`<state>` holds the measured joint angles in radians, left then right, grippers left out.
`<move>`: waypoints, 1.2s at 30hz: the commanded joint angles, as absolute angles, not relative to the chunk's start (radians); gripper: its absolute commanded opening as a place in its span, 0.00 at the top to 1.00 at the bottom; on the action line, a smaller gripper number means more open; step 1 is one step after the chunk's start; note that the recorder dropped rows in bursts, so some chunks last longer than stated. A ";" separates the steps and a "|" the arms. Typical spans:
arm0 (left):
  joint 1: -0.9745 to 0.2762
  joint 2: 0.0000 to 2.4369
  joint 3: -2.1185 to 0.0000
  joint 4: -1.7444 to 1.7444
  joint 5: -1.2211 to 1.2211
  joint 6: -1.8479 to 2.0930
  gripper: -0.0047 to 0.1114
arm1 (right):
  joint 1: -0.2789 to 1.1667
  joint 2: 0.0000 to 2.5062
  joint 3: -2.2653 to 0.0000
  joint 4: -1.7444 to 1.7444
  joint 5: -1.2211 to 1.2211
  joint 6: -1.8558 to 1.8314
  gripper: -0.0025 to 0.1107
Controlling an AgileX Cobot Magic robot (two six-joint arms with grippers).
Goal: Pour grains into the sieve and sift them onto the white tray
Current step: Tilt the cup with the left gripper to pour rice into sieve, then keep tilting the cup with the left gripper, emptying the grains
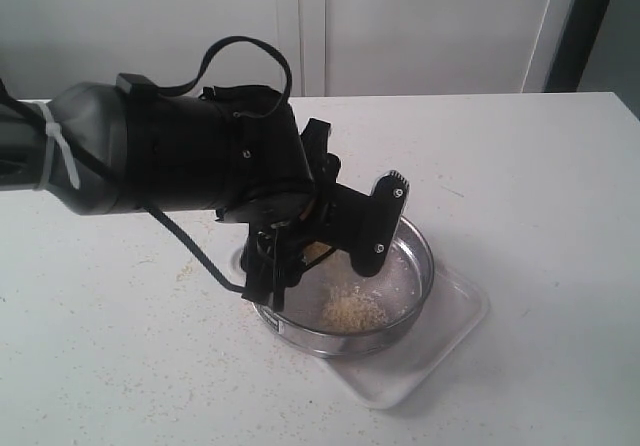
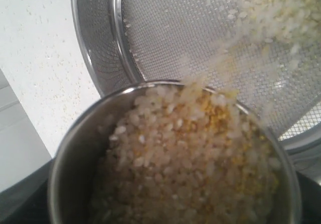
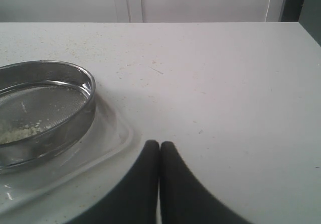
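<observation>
Counting from where I stand: one sieve point(image 1: 340, 344), one white tray point(image 1: 452, 311), one steel cup point(image 2: 67, 179) and two grippers; the sieve, a wide shallow steel ring with a fine mesh bottom, sits on the white tray, with a corner of the tray showing beyond the sieve's rim on the white table point(image 1: 520, 166); the left gripper point(image 1: 318, 249) hangs over the sieve's rim, clamped around the tilted cup; the grains point(image 2: 185, 148), pale beige-white bits mixed with fine yellow meal, fill the cup to its lip and spill in one blurred stream onto the sieve's mesh; one small pale heap lies inside the sieve; the right gripper point(image 3: 159, 148) sits low beside the sieve, apart from it, its two dark fingers point(image 3: 145, 184) pressed together.
</observation>
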<state>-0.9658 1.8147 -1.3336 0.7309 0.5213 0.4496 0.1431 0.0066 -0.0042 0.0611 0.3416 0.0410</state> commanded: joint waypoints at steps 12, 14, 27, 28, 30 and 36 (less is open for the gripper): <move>-0.967 1.807 -1.340 0.815 0.487 0.445 0.96 | 0.144 0.000 0.000 0.055 0.336 0.042 0.98; -0.967 1.815 -1.340 0.830 0.489 0.445 0.96 | 0.144 0.000 0.000 0.055 0.336 0.042 0.98; -0.967 1.874 -1.340 0.880 0.491 0.443 0.96 | 0.144 0.000 0.000 0.055 0.336 0.042 0.98; -0.967 1.876 -1.340 0.882 0.491 0.443 0.96 | 0.144 0.000 0.000 0.055 0.336 0.042 0.98; -0.967 1.876 -1.340 0.882 0.485 0.441 0.96 | 0.144 0.000 0.000 0.055 0.336 0.042 0.98; -0.967 1.876 -1.340 0.893 0.478 0.441 0.96 | 0.144 0.000 0.000 0.051 0.336 0.042 0.98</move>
<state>-0.9658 1.8828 -1.3336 0.8687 0.4770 0.4496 0.1431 0.0066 -0.0042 0.0611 0.3416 0.0410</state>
